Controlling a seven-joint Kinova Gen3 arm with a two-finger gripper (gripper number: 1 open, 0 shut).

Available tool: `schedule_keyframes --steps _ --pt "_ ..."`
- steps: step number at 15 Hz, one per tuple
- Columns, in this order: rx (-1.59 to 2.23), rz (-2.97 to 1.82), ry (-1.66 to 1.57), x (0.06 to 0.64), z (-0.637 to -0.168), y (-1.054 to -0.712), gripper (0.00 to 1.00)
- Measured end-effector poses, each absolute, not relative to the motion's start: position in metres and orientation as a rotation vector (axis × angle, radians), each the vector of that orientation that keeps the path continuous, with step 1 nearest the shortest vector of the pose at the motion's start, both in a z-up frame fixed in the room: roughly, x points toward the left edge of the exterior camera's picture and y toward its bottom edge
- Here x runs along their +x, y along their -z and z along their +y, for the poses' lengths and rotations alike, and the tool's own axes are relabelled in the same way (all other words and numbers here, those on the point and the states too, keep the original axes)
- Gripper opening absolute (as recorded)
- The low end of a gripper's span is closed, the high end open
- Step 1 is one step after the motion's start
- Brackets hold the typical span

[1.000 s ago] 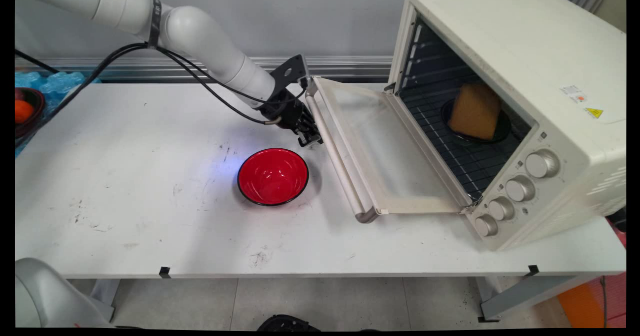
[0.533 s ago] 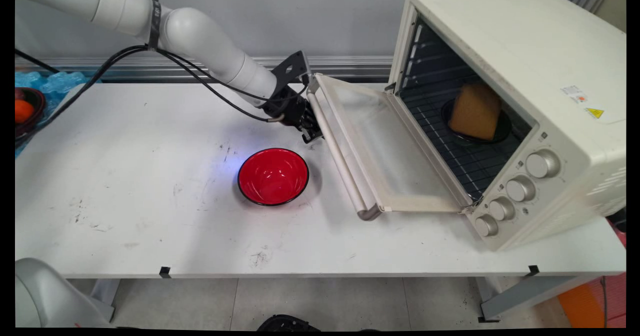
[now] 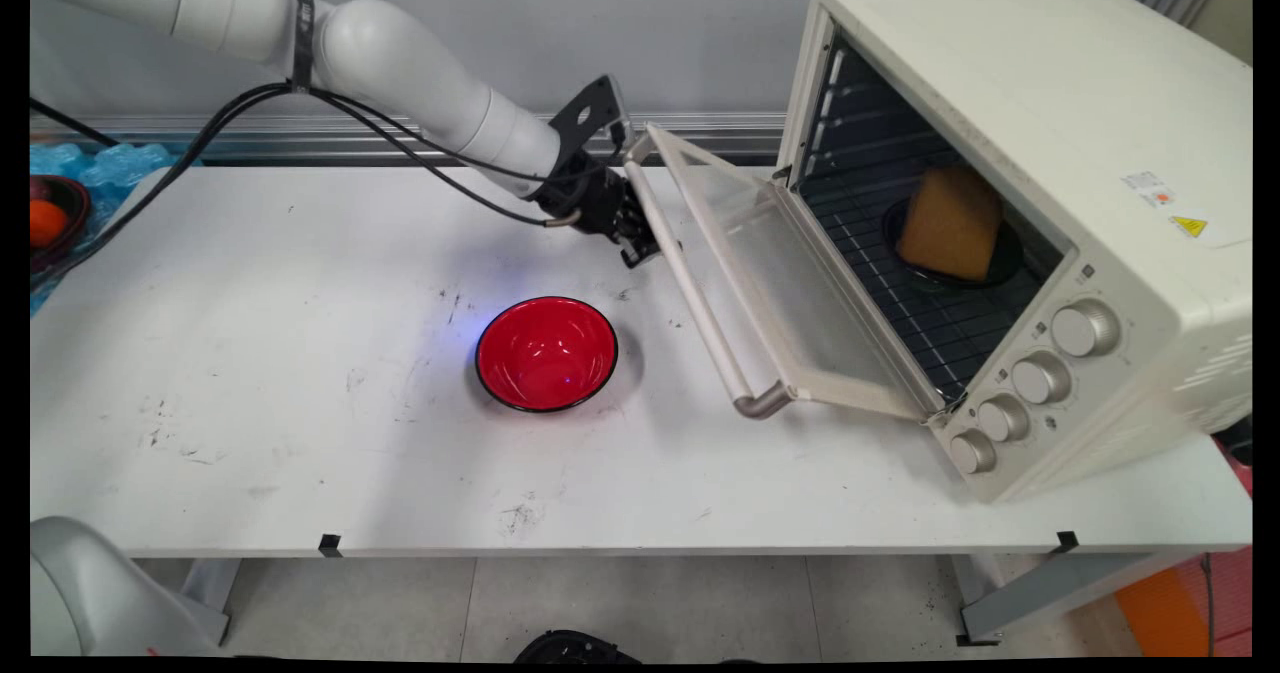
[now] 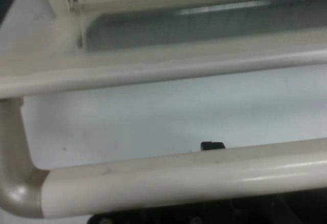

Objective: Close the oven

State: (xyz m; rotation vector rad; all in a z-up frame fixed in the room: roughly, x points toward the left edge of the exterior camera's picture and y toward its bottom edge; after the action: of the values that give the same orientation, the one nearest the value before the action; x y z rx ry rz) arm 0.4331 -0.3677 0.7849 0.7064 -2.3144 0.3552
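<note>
Oven door (image 3: 790, 293), a cream metal frame around a glass pane, stood partly raised from its hinge at the oven's (image 3: 1020, 153) lower front edge, tilted between flat and upright. Its tubular handle (image 3: 690, 293), a smooth cream bar with rounded elbows, ran along the door's free edge. The black hand (image 3: 638, 243) sat against the far end of that bar, on the side away from the oven; in the hand view the bar (image 4: 179, 175) crossed directly above the black linkage. Whether the hand gripped the bar or merely pressed against it could not be told, nor how far it was open.

Inside the dark cavity, a tan wedge-shaped block (image 3: 950, 223) rested in a black dish (image 3: 990, 268) on the wire rack. Four round knobs (image 3: 1040, 378) lined the oven's control panel.

A glossy red bowl (image 3: 546, 353) with a black rim stood on the scuffed white counter (image 3: 250, 353), near the door's lower corner but apart from it. Open surface lay left of the bowl.
</note>
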Motion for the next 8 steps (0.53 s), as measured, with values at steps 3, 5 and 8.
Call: schedule_keyframes --steps 3,5,8 --pt "0.707 -2.275 -0.367 0.428 -0.371 -0.798 0.00" --pt "0.707 -2.255 -0.373 0.425 -0.373 -0.805 0.00" --pt "0.706 -2.221 -0.384 0.419 -0.377 -0.818 0.00"
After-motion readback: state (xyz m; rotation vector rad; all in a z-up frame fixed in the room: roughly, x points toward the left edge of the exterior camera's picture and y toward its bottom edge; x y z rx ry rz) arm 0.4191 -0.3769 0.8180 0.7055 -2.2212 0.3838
